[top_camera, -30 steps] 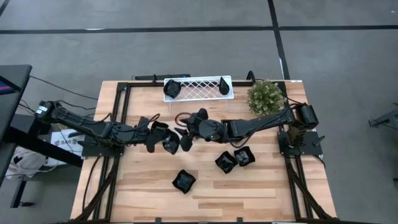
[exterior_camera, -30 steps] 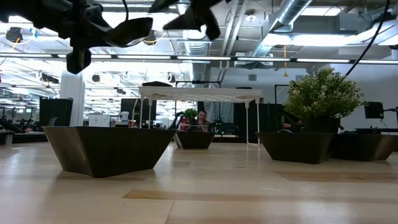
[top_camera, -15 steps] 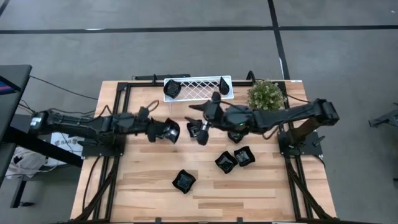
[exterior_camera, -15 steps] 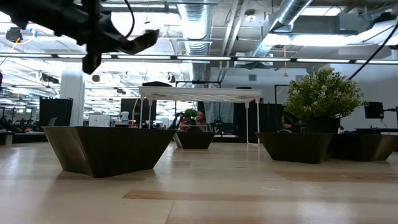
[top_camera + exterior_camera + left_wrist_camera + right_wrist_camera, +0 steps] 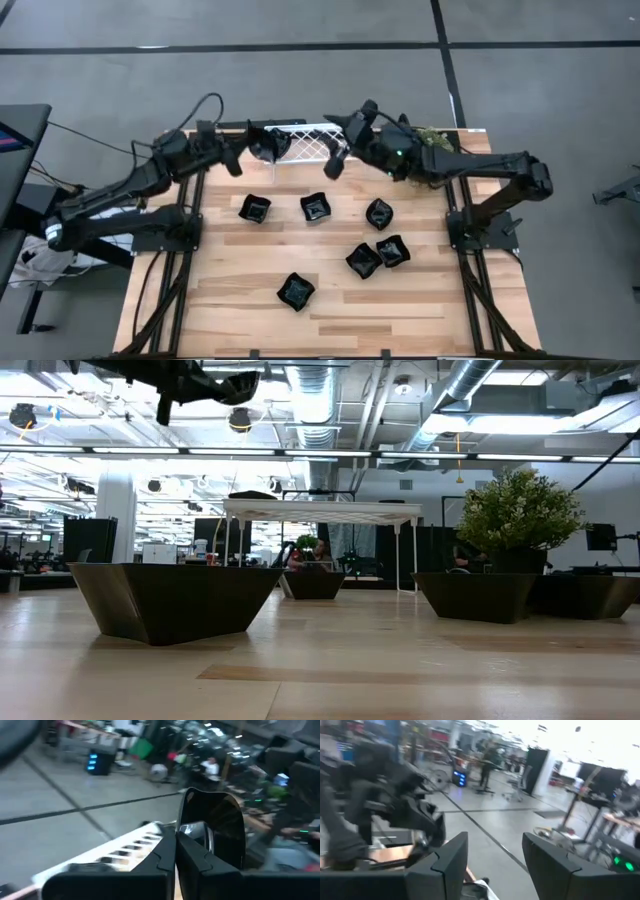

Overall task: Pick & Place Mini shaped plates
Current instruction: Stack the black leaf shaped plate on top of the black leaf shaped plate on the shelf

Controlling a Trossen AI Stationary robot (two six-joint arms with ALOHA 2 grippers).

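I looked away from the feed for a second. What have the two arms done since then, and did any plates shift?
The left hand, shut on a black plate, rose from mid-table and swung back to the left end of the white tray. The right hand, open and empty, pulled back from mid-table to the tray's right end. The three front plates lie as before.

We count six plates (image 5: 255,209) on the table (image 5: 230,280) in front of the tray (image 5: 312,142), and a seventh plate (image 5: 267,146) held over the tray's left end. One tray stands at the table's far edge. Just right of the tray is one plant (image 5: 519,512). Two arms (image 5: 480,166) reach toward the tray.
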